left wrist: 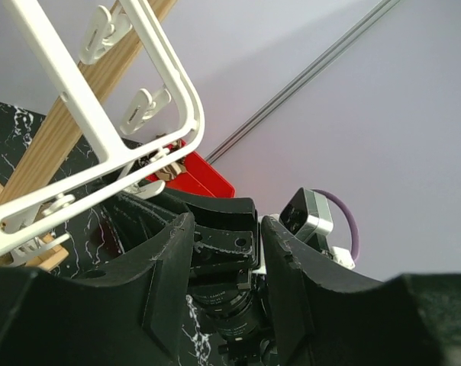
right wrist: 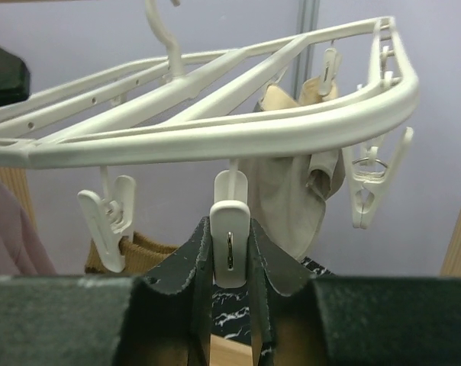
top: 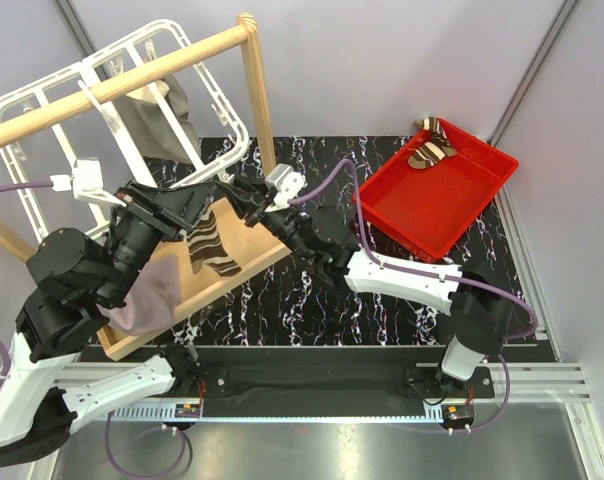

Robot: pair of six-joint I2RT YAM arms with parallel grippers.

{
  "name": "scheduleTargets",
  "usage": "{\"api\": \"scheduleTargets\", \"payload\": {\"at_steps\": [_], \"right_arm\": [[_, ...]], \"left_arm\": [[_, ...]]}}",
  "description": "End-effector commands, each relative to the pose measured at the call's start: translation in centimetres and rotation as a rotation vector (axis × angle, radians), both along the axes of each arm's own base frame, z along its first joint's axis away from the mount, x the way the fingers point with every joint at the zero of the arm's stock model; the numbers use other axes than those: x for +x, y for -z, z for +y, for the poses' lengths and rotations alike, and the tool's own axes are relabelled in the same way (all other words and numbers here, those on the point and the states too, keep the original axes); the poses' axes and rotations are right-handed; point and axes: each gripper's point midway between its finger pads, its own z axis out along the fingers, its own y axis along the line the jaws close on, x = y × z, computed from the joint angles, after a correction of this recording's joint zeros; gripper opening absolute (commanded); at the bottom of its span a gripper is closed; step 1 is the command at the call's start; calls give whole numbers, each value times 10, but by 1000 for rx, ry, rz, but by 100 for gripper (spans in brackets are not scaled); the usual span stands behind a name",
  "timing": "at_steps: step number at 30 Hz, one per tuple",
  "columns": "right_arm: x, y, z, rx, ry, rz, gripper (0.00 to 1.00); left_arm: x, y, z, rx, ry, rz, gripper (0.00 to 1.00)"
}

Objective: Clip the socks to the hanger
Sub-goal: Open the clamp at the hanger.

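Note:
The white grid hanger [top: 122, 145] hangs from the wooden rail [top: 132, 75]. My right gripper [top: 244, 195] reaches up under its near corner. In the right wrist view its fingers [right wrist: 204, 252] press both sides of a dangling white clip [right wrist: 230, 244] below the hanger bar [right wrist: 215, 141]. A brown sock with cream stripes [top: 215, 248] hangs from another white clip of the hanger, just left of that clip. In the left wrist view the left gripper [left wrist: 227, 229] shows a gap between its fingers and the sock is hidden. More striped socks [top: 432, 148] lie in the red tray [top: 432, 205].
A grey-beige cloth [top: 157, 115] is clipped at the hanger's far side. A pinkish-mauve cloth [top: 147, 295] hangs by my left arm over the stand's wooden base [top: 197, 290]. The stand's upright post [top: 257, 90] rises just behind the right gripper. Other free clips [right wrist: 372, 187] dangle nearby.

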Motion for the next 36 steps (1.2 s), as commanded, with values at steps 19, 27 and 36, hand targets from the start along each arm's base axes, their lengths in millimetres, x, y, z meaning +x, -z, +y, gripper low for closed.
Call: {"api": "scheduleTargets", "payload": {"at_steps": [19, 27, 36], "right_arm": [[-99, -27, -17, -470, -440, 297, 0], [-101, -26, -17, -504, -479, 409, 0], [-99, -25, -19, -510, -518, 463, 0]], "left_arm": [[8, 7, -8, 56, -6, 75, 47], [4, 10, -2, 78, -9, 81, 49], [-2, 17, 3, 88, 1, 76, 52]]}}
